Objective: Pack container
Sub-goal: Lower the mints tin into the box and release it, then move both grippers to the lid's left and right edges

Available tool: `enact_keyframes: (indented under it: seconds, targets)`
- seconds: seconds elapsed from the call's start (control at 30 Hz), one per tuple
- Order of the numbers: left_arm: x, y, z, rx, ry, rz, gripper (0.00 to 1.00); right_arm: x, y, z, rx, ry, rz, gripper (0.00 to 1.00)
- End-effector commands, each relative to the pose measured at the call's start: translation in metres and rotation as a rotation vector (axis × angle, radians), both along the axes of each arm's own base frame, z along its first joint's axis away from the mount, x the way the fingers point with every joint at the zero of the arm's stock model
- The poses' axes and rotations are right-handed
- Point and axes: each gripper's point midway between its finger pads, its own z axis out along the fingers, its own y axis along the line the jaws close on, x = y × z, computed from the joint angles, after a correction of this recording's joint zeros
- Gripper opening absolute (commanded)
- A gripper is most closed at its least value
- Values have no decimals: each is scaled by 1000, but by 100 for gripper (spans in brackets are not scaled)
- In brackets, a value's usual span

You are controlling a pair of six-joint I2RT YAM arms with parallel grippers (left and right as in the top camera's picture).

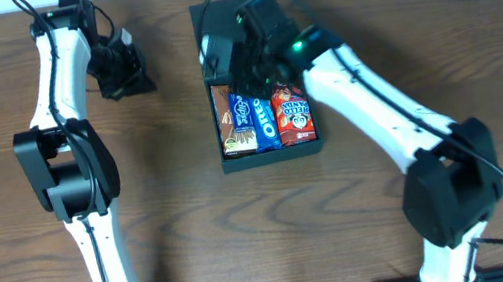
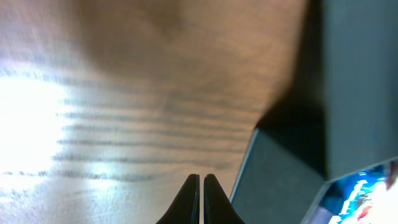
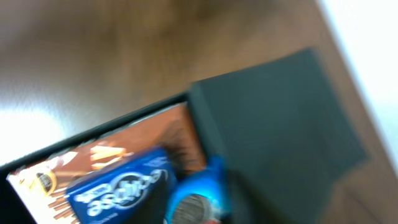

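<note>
The container (image 1: 271, 154) is a dark teal-green box at the table's middle, with its flap lid (image 1: 209, 21) open at the back. Inside lie a brown packet (image 1: 226, 121), a blue packet (image 1: 243, 114), a blue Oreo packet (image 1: 267, 124) and a red packet (image 1: 294, 116). My right gripper (image 1: 245, 59) hovers over the back of the box; its fingers do not show clearly. The blurred right wrist view shows the lid (image 3: 273, 118), the blue packet (image 3: 118, 186) and the Oreo packet (image 3: 196, 202). My left gripper (image 1: 127, 77) is shut and empty, left of the box (image 2: 280, 180); its fingertips (image 2: 201, 182) are over bare wood.
The wooden table (image 1: 180, 203) surrounds the box. Both arm bases stand at the front edge. A pale surface (image 3: 373, 37) lies beyond the table's far edge.
</note>
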Motion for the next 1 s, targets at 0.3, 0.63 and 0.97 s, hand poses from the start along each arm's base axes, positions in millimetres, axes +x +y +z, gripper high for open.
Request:
enact_keyframes:
  seconds: [0.3, 0.63, 0.97]
  targets:
    - [42, -69, 22, -13, -188, -29, 6, 76, -152, -26, 420, 406, -714, 2]
    - [40, -76, 8, 181, -146, 90, 6, 77, -163, -113, 458, 670, -902, 2]
    - [37, -77, -13, 181, -95, 104, 6, 81, -160, -150, 469, 724, -944, 2]
